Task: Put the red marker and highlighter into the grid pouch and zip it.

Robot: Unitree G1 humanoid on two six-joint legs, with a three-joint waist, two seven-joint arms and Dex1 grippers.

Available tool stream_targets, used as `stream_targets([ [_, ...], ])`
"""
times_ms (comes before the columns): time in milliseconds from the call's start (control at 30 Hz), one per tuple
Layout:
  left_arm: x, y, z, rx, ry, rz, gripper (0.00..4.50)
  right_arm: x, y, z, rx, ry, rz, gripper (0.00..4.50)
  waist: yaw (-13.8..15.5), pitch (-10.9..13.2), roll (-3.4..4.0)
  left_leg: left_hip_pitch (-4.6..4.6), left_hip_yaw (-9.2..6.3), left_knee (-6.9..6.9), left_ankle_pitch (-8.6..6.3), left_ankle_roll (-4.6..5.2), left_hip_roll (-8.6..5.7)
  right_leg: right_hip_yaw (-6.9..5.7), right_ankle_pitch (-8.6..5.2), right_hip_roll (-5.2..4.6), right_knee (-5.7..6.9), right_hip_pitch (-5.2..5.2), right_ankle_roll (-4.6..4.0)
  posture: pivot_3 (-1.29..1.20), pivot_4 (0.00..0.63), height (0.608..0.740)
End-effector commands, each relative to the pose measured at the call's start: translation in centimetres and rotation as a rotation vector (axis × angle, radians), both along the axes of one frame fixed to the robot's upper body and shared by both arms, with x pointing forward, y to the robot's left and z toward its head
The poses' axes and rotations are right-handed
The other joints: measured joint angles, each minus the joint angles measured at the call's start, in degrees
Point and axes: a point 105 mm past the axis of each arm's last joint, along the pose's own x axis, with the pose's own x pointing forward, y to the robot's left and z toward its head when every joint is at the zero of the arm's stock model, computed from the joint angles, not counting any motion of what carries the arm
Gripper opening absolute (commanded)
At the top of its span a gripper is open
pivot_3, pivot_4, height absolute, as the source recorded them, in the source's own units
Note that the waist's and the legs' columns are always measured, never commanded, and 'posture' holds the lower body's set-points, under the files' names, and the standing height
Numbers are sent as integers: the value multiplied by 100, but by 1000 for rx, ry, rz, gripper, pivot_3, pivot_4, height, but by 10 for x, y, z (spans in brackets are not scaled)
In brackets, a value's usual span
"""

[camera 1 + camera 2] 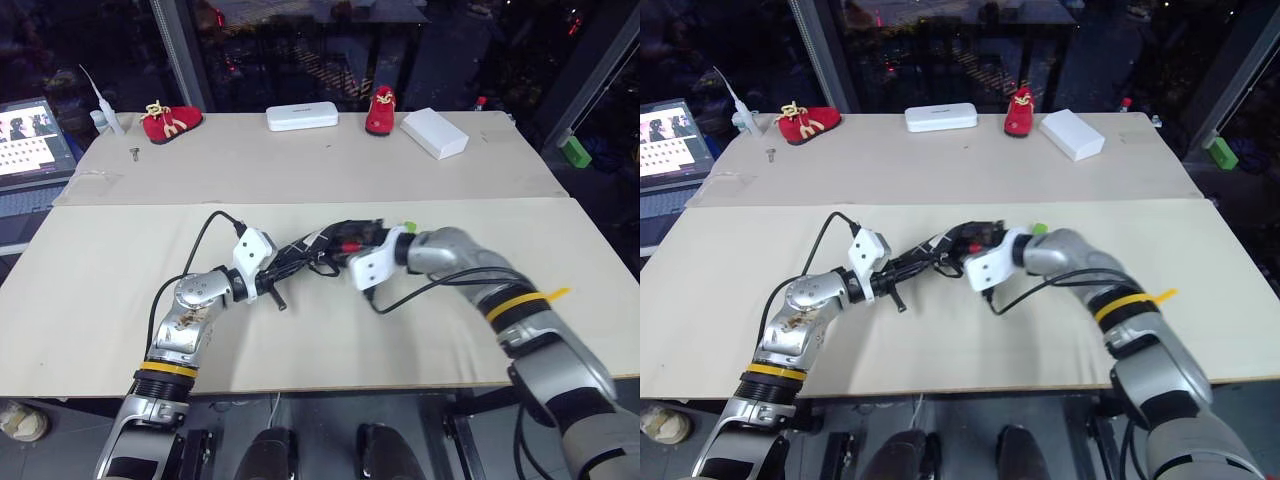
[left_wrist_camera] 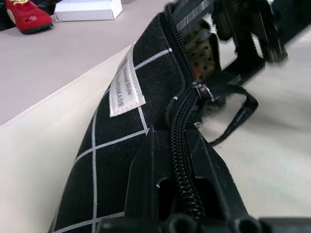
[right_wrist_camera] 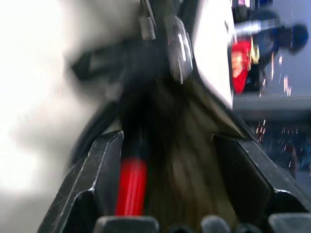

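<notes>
The grid pouch (image 1: 318, 246) is held up over the middle of the table between both grippers. My left gripper (image 2: 184, 194) is shut on its zipper edge, just behind the slider and black cord loop (image 2: 241, 114). Past the slider the pouch's mouth gapes. My right gripper (image 3: 167, 141) is at that mouth, open. The red marker (image 3: 130, 187) lies loose between its fingers, close to one of them, with its black half reaching into the dark opening. The light-green tip of the highlighter (image 1: 408, 226) shows on the table just behind my right wrist.
Along the far edge stand two small red shoes (image 1: 170, 120) (image 1: 381, 110) and two white boxes (image 1: 302, 117) (image 1: 434, 132). A screen (image 1: 30, 140) sits at the far left and a green object (image 1: 575, 151) off the far right corner.
</notes>
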Motion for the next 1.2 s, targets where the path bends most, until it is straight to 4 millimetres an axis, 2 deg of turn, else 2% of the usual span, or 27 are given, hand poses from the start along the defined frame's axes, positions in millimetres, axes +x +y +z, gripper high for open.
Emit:
stream_targets([
  [33, 0, -3, 16, -24, -59, -10, 0, -5, -26, 47, 210, 69, -40, 3080, -18, 0, 0, -1, 0, 0, -1, 1, 1, 0, 0, 1, -1, 0, 0, 0, 150, 740],
  [167, 0, -2, 16, -24, -58, -8, 0, -10, -53, 70, 468, 338, -159, 3080, -42, 0, 0, 1, -2, -2, -1, 2, 14, 1, 2, 10, 0, 0, -2, 0, 150, 740],
  [233, 1, -2, 16, -24, -58, -4, 0, -6, -65, 77, 562, 393, -254, 3080, -44, 0, 0, 2, 0, -2, -1, 2, 22, 3, 5, 11, 2, -1, -7, 0, 150, 740],
  [367, 1, 0, 16, -27, -60, 9, 0, 13, -84, 62, 785, 570, -576, 3080, -23, -1, 1, 10, 0, -2, -1, 2, 24, 4, 6, 9, 0, 0, -10, 0, 150, 740],
  [700, 0, 3, 16, -31, -60, 27, 0, 19, -86, 12, 957, 753, -939, 3080, -12, -1, 1, -16, 0, -4, -1, 1, 10, 1, 8, -1, 8, -18, -8, 0, 150, 740],
  [800, 1, 3, 16, -34, -59, 27, 0, 26, -76, -5, 995, 775, -1004, 3080, -15, -1, 2, -11, -2, -4, -1, 1, 5, -2, 9, -2, 4, -10, -6, 0, 150, 740],
  [933, 0, 1, 15, -35, -59, 24, 0, 26, -62, -21, 937, 793, -1003, 3080, -38, -1, 2, -11, -1, -4, -1, 1, 5, 0, 9, 3, 8, -15, -6, 0, 150, 740],
  [1100, 0, 1, 15, -40, -59, 30, 0, 29, -67, -35, 906, 776, -1049, 3080, -28, -1, 2, -12, -2, -4, -1, 1, 3, -3, 9, 4, 5, -13, -5, 0, 150, 740],
  [1200, -1, 1, 14, -40, -57, 32, 0, 28, -63, -43, 891, 791, -1055, 3080, -31, -1, 2, -4, -2, -4, -1, 1, 3, -3, 9, 4, 4, -4, -5, 0, 150, 740],
])
